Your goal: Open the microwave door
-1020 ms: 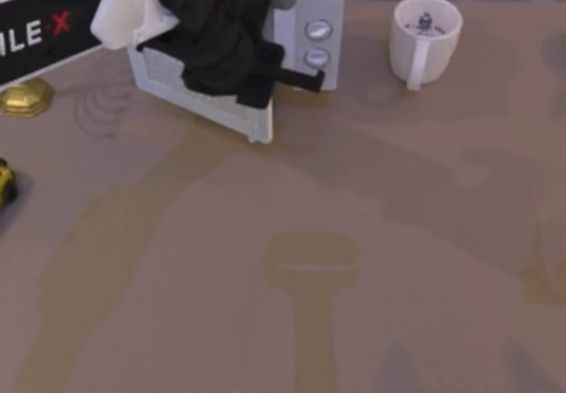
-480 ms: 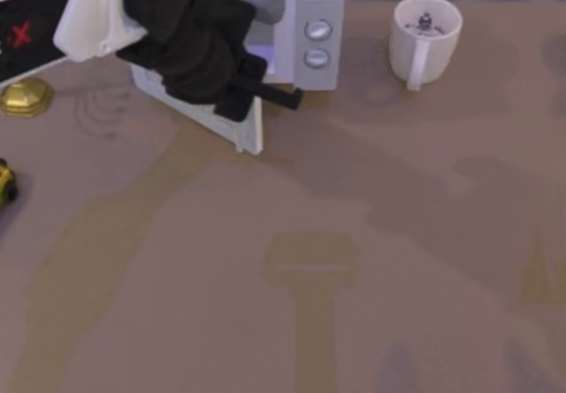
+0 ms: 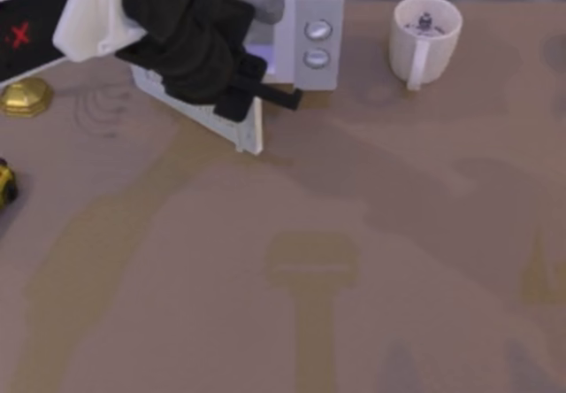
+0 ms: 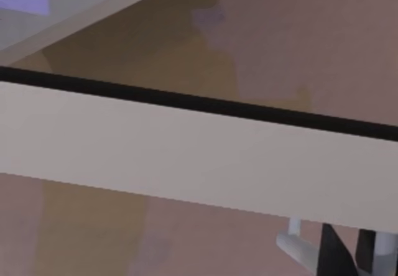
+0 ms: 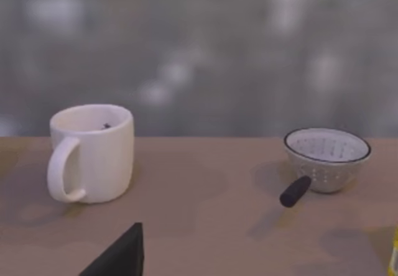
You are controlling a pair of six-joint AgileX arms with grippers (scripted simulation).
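The light-grey microwave [image 3: 317,8] stands at the table's back, left of centre. Its microwave door [image 3: 250,134] is swung well out toward the front left, and a lit bluish interior [image 3: 262,57] shows behind it. My left arm reaches over the door, with the left gripper [image 3: 279,98] at the door's free end. In the left wrist view the door's edge [image 4: 186,151] crosses as a broad cream band, and the left gripper [image 4: 351,256] is shut on the grey handle bar [image 4: 292,246]. The right gripper is outside the top view; only one black fingertip [image 5: 124,254] shows.
A white mug [image 3: 424,30] stands right of the microwave, also the mug [image 5: 93,155] in the right wrist view. A small white colander [image 5: 326,158] with a black handle sits farther off. A gold piece [image 3: 25,96] and a yellow object [image 3: 4,182] lie at the left edge.
The door swung farther open toward the left with my left gripper on it a second ago. Over the last half second almost nothing moved.
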